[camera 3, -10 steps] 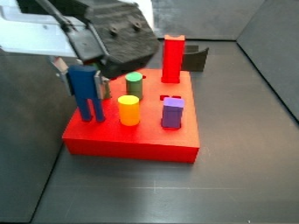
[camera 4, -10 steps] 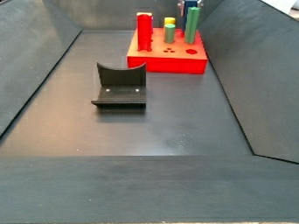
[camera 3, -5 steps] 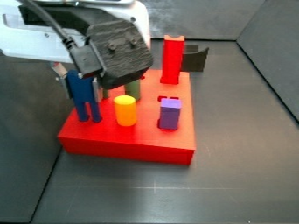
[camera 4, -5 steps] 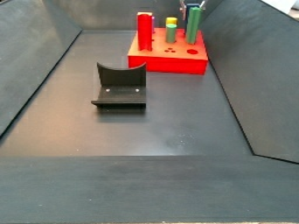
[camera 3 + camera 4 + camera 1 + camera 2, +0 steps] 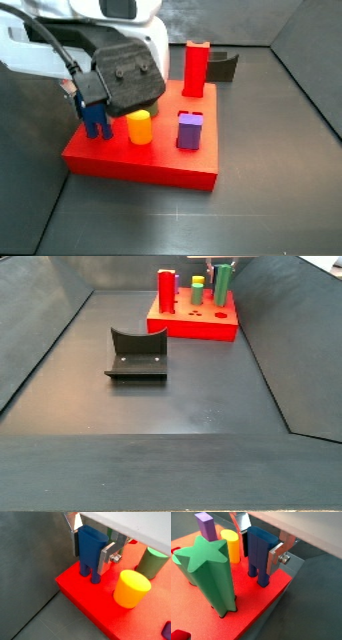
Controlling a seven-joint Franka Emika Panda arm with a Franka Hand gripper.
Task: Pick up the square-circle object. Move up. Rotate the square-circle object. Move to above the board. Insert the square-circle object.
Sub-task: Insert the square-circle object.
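Observation:
The square-circle object is a dark-blue piece with two thin legs, standing upright. Both wrist views show my gripper shut on it, with a silver finger flat against each side. The piece has its leg ends down at the top face of the red board, close to a corner. How deep the legs reach, I cannot tell. In a side view the gripper hangs over the board's left end, and the blue piece shows below it.
On the board stand a yellow cylinder, a green cylinder, a green star post, a purple block and a tall red post. The dark fixture sits on the floor apart from the board.
The gripper has come down with the blue piece, so its legs now sit lower at the board's top face.

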